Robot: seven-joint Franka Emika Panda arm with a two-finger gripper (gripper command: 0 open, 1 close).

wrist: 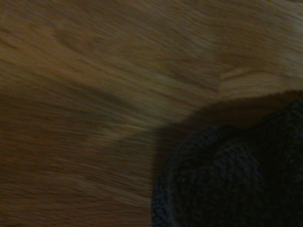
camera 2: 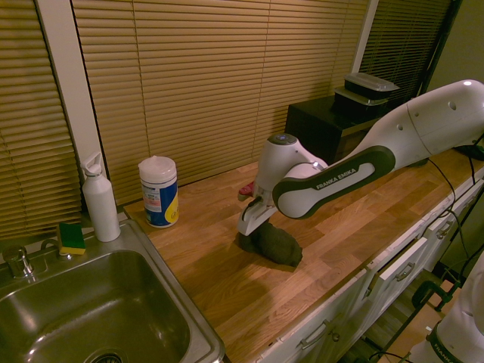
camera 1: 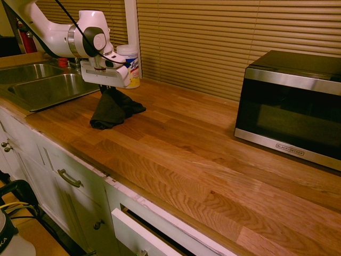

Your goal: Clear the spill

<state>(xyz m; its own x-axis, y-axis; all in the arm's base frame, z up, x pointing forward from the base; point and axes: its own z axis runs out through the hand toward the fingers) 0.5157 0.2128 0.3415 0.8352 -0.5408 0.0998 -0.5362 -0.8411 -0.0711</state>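
I cannot pick out the spill in any view; no dark drops show on the bare wood, and the wrist view is blurred. What I do see is a dark cloth (camera 1: pixel 113 109) bunched on the wooden counter (camera 1: pixel 202 154), its lower folds resting on the wood and its top gathered up under the gripper (camera 1: pixel 108 87). The jaws are pinched shut on the cloth's top, and the gripper points straight down. In the wrist view the cloth (wrist: pixel 236 179) fills 1 corner over wood grain. Just behind the gripper stands a wipes canister (camera 2: pixel 159 191). Beyond it, by the sink (camera 2: pixel 98 318), I see a white bottle (camera 2: pixel 100 198) and a sponge (camera 2: pixel 72 237). A microwave (camera 1: pixel 292 106) sits well apart along the counter.
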